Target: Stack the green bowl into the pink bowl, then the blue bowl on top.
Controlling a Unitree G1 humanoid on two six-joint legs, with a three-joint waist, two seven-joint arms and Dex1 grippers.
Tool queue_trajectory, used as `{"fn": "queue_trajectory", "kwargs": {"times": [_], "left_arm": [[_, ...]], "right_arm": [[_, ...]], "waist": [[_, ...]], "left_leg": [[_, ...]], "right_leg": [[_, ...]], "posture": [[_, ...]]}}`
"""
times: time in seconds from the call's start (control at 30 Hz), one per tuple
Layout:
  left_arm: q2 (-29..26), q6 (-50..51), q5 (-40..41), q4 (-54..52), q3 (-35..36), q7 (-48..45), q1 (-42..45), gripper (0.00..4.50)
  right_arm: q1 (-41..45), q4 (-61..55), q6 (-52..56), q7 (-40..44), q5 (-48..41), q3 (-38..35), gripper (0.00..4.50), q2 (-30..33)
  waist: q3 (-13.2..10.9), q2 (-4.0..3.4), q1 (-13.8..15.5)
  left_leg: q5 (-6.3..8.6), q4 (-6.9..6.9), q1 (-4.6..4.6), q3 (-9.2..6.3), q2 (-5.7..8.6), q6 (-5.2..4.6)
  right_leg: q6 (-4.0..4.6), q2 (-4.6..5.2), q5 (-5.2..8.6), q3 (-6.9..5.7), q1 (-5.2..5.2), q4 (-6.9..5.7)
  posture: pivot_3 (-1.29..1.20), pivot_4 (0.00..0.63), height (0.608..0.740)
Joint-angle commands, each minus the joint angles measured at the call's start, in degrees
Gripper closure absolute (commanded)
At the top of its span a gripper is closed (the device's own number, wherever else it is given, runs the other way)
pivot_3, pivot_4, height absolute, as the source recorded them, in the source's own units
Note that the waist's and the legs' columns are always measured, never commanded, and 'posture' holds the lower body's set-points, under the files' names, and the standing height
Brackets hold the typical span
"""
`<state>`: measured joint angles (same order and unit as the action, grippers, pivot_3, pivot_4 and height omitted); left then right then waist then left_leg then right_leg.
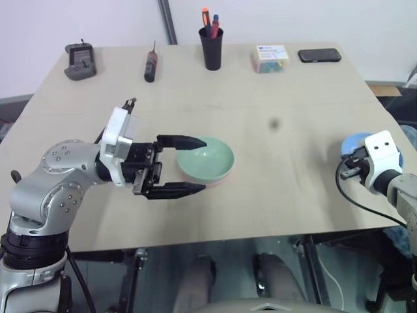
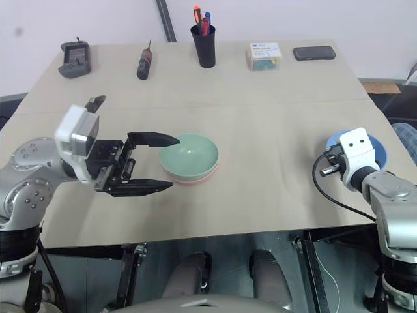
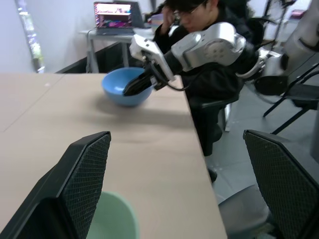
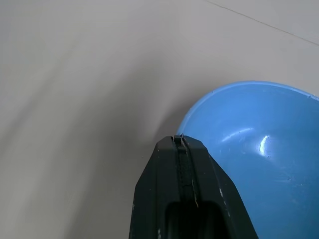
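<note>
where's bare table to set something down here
Bare wood lies between the green bowl and the blue bowl, and between the green bowl and the back row. The back edge is crowded: pen cup, box, phone.

Light wooden table (image 1: pixel 280 176): nested bowls, blue bowl (image 3: pixel 123 88), pen cup (image 1: pixel 211 49), phone (image 1: pixel 319 56), perhaps a screwdriver (image 1: pixel 150 66).
</note>
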<state>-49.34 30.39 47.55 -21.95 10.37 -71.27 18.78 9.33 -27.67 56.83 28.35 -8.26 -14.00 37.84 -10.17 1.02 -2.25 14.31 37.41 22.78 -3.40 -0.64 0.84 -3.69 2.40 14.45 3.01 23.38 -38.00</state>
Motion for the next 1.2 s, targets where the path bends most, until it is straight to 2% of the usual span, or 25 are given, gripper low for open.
{"fn": "queue_trajectory", "kwargs": {"times": [0.03,0.1,0.13,0.23,0.3,0.37,0.53,0.63,0.67,0.8,0.97,1.07,1.2], "left_arm": [[0.52,-2.45,-2.97,-1.61,0.53,2.89,-0.17,0.00],[1.05,-3.36,-4.48,-1.51,0.16,3.96,-0.24,0.00],[1.27,-3.53,-4.99,-1.46,-0.01,4.43,-0.21,0.00],[1.65,-3.98,-6.19,-1.54,-0.35,5.25,-0.23,0.00],[1.79,-4.42,-7.17,-1.30,-0.76,5.67,0.01,0.00],[1.72,-4.34,-7.44,-1.26,-1.00,5.93,0.09,0.00],[1.67,-4.96,-8.04,-0.98,-1.36,5.64,0.25,0.00],[1.72,-5.04,-8.13,-0.56,-1.36,5.51,0.68,0.00],[1.75,-4.96,-7.99,-0.53,-1.31,5.45,0.70,0.00],[1.99,-4.76,-7.75,-0.52,-1.03,5.81,0.59,0.00],[2.45,-5.03,-7.98,0.13,0.42,7.27,-0.45,0.00],[2.04,-6.40,-8.90,1.38,2.28,7.47,-2.66,0.00],[0.38,-7.92,-9.53,2.56,6.52,6.45,-8.10,0.00]], "right_arm": [[0.51,-0.07,-2.09,1.05,-0.05,0.45,4.49,2.75],[0.23,0.13,-2.18,1.29,-0.26,0.51,4.49,3.49],[0.19,0.29,-2.12,1.32,-0.39,0.47,3.99,3.72],[0.27,1.25,-2.61,-0.50,1.04,0.27,3.11,3.93],[0.30,1.88,-2.40,-1.51,1.48,0.09,2.19,3.71],[0.15,2.01,-2.02,-2.00,1.19,-0.22,1.67,3.13],[0.03,2.44,-1.98,-2.88,0.82,0.19,1.67,2.14],[0.05,3.04,-2.77,-2.99,0.79,0.62,2.39,1.93],[0.06,3.21,-3.13,-2.96,0.82,0.82,2.91,1.88],[0.21,3.68,-4.62,-2.53,1.18,2.25,4.43,2.37],[2.04,3.34,-10.05,0.25,-0.15,3.50,4.43,2.78],[4.72,-1.17,-18.44,8.13,-6.07,5.73,4.43,1.40],[9.75,-7.11,-22.33,16.55,-14.84,11.52,4.43,-2.34]], "waist": [[0.00,0.00,0.02],[0.00,0.01,0.04],[0.00,0.01,0.06],[0.00,0.01,0.04],[0.00,0.01,0.05],[0.00,0.01,0.06],[0.00,0.01,0.02],[0.00,0.01,0.05],[0.00,0.01,0.05],[0.00,0.01,0.03],[0.00,0.01,-0.01],[0.00,0.00,-0.38],[-0.02,-0.02,-0.38]], "left_leg": [[0.00,0.00,0.00,0.00,0.00,0.00],[0.00,0.00,0.00,0.01,0.01,0.00],[0.00,0.00,0.00,-0.01,0.00,0.00],[0.00,0.00,0.00,-0.01,0.00,0.00],[0.00,0.00,0.00,0.00,0.00,0.00],[0.00,0.00,0.00,0.00,0.00,0.00],[0.00,0.00,0.01,0.00,0.00,0.00],[0.00,0.00,0.00,0.00,0.00,0.00],[0.00,0.00,0.01,0.00,0.00,0.00],[0.00,0.00,0.01,0.00,0.00,0.00],[0.00,0.00,0.01,0.00,0.00,0.00],[0.00,0.00,-0.03,0.05,-0.02,0.00],[0.00,-0.04,-0.06,0.01,-0.22,0.00]], "right_leg": [[0.00,0.00,0.00,0.00,0.00,0.00],[0.00,0.00,0.00,0.00,0.00,0.00],[0.00,0.00,0.00,-0.01,0.00,0.00],[0.00,0.00,0.00,-0.01,0.00,0.00],[0.00,0.00,0.00,0.00,0.00,0.00],[0.00,0.00,0.00,0.00,0.00,0.00],[0.00,0.00,0.00,0.00,0.00,0.00],[0.00,0.00,0.00,0.00,0.00,0.00],[0.00,0.00,0.00,0.00,0.00,0.00],[0.00,0.00,0.00,0.00,0.00,0.00],[0.00,0.00,0.00,0.00,0.00,0.00],[0.00,-0.01,0.00,0.04,0.01,-0.02],[0.00,-0.16,0.00,0.01,0.03,-0.04]], "posture": [[0.00,0.150,0.740],[0.00,0.150,0.740],[0.00,0.150,0.740],[0.00,0.150,0.740],[0.00,0.150,0.740],[0.00,0.150,0.740],[0.00,0.150,0.740],[0.00,0.150,0.740],[0.00,0.150,0.740],[0.00,0.150,0.740],[0.00,0.150,0.740],[0.00,0.150,0.740],[0.00,0.150,0.740]]}}
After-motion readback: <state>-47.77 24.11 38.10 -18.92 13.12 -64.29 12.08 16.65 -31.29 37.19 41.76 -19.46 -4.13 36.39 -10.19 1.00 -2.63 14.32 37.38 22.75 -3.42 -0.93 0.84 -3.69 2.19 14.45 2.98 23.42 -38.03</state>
